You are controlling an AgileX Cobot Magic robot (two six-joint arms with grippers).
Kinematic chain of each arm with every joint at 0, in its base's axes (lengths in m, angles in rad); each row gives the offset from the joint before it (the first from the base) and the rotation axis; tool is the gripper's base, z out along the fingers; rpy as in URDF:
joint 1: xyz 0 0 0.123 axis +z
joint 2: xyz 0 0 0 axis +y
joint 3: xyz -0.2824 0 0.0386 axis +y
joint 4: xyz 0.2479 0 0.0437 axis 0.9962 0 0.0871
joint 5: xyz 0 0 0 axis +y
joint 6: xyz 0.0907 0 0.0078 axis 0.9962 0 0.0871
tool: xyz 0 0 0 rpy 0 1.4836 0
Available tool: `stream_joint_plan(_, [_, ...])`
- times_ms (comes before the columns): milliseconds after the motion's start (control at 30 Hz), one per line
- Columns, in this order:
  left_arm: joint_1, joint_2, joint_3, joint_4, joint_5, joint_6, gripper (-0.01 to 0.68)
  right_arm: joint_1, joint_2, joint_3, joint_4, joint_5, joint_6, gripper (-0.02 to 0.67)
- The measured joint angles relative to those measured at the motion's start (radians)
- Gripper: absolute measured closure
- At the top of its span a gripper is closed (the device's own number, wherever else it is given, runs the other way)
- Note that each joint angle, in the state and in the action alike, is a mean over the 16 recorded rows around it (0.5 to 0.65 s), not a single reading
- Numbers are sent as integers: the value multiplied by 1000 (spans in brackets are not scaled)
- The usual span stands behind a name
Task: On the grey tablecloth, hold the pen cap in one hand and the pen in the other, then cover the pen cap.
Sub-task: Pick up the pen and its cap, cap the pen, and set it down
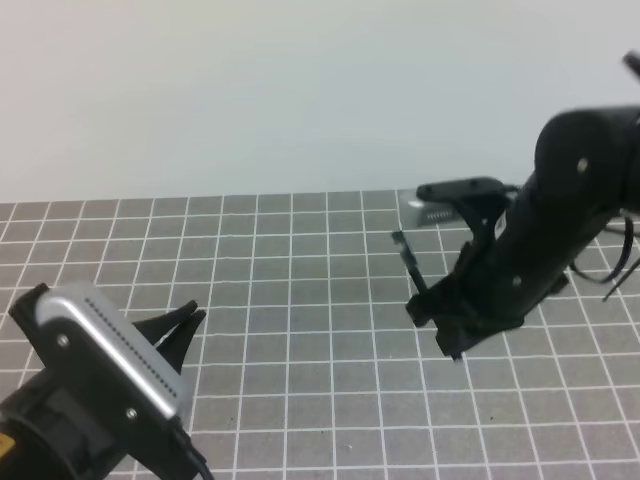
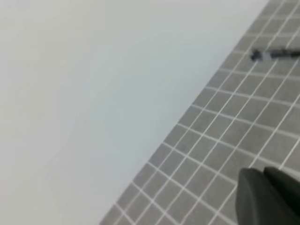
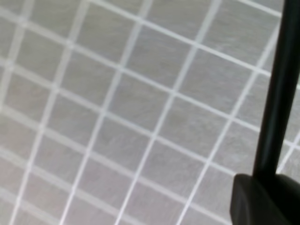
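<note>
Grey tablecloth (image 1: 300, 330) w/ thin white grid lines fills the lower part of the high view; behind it we see a plain pale wall (image 1: 300, 90).

Next in size, our right arm (image 1: 575, 185), bulky & black, comes in from the upper right & slants down toward mid-table. Our left arm's wrist housing (image 1: 100, 350), silver-grey w/ a dotted strip, sits at lower left.

Right gripper (image 1: 425, 300): its fingers are clamped on the pen (image 1: 408, 262), which sticks up & away from the jaws, raised off the cloth, approx mid-right of the table. In the right wrist view the pen is a black shaft rising from the dark finger (image 3: 262, 199) at lower right, cloth blurred behind it. In the left wrist view it's a small dark blur at upper right over the grid.

Left gripper (image 1: 185, 325): black fingers pressed together, no gap between them, tips well above the cloth at left, well apart from the right gripper. Left wrist view shows only the dark fingertips (image 2: 267, 197) at bottom right.

Pen cap: we can't make it out in any view, so we can't tell whether it sits between the closed left fingers.
</note>
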Motion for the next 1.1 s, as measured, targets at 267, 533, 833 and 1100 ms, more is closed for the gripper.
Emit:
stream_joint_plan(267, [0,-14,-28,-234,-4,8,672,-8,61,78,-39,-132,150,590])
stream_joint_plan(533, [46,-77,-38,-439,32,6,672,-8,125,94,-41,-187,248,590])
stream_joint_plan(833, [231,-211,-15,-593,137,5,673,-8,164,90,-39,-203,271,586])
stream_joint_plan(1100, [405,-306,38,-660,224,7,673,-8,172,79,-41,-199,230,586])
